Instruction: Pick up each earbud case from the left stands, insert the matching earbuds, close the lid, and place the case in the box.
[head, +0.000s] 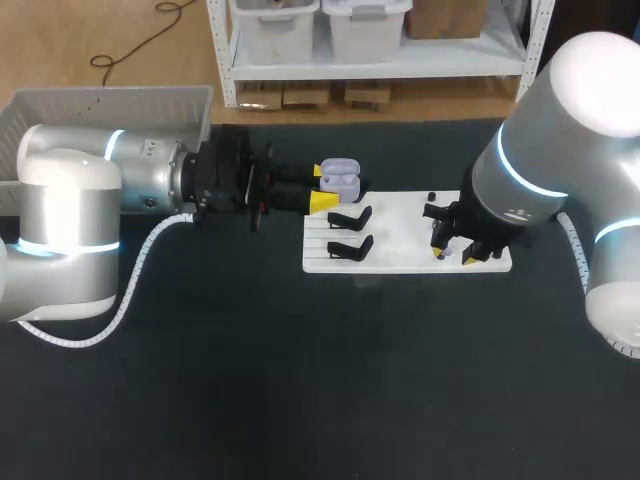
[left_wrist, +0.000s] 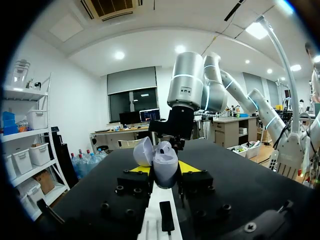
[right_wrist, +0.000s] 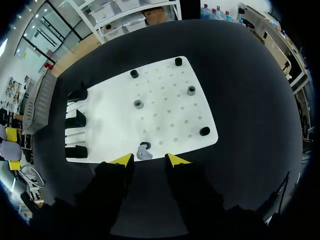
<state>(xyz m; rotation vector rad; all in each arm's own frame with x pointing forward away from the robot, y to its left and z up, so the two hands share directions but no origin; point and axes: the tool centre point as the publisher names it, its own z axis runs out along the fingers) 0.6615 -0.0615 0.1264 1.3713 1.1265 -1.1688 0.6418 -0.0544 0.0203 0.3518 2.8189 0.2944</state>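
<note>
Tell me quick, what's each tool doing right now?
Left tool: closed on the earbud case.
Right tool: open, empty, an earbud just ahead of it.

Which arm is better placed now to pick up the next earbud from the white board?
Right. The right gripper hangs over the white board, its open fingers on either side of a grey earbud. The left gripper is occupied: it is shut on the open earbud case.

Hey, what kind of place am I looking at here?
Probably a robotics lab test bench: the left arm and right arm work over a black table, a white board carries small black stands, and the left gripper holds an open earbud case.
</note>
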